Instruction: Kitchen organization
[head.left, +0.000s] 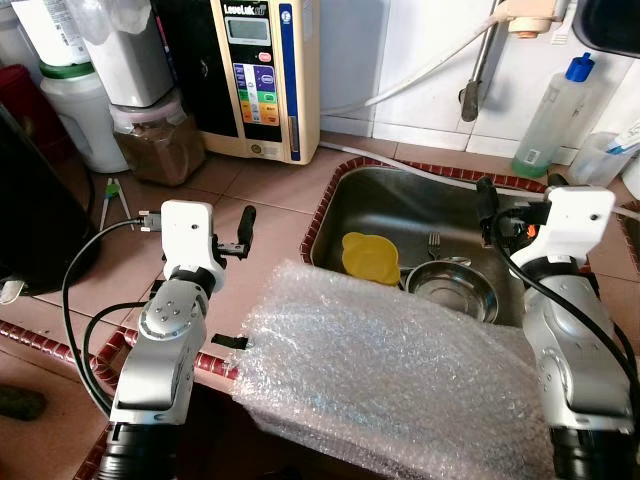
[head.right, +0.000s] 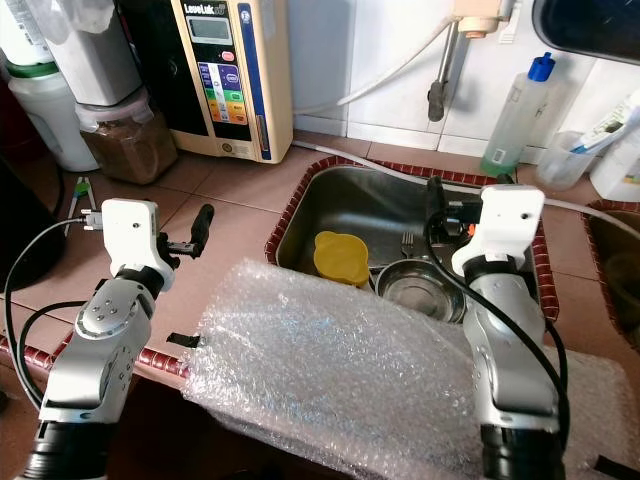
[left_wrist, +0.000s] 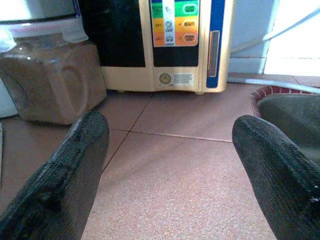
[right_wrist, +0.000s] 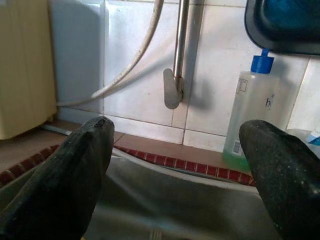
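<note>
Inside the steel sink: a yellow lid-like cup near the front left wall, a round metal bowl just beside it to the right, a fork lying behind the bowl. Draped over the sink's front edge and the counter rim, a large sheet of bubble wrap, hiding the front of the basin.

Held above the tiled counter left of the sink: left gripper, fingers spread wide with nothing between them, aimed toward the cream water ionizer and a jar of brown powder.

Raised over the sink's right side: right gripper, fingers likewise parted and empty, pointed at the tap pipe on the white tiled wall and a clear bottle with a blue cap.
</note>
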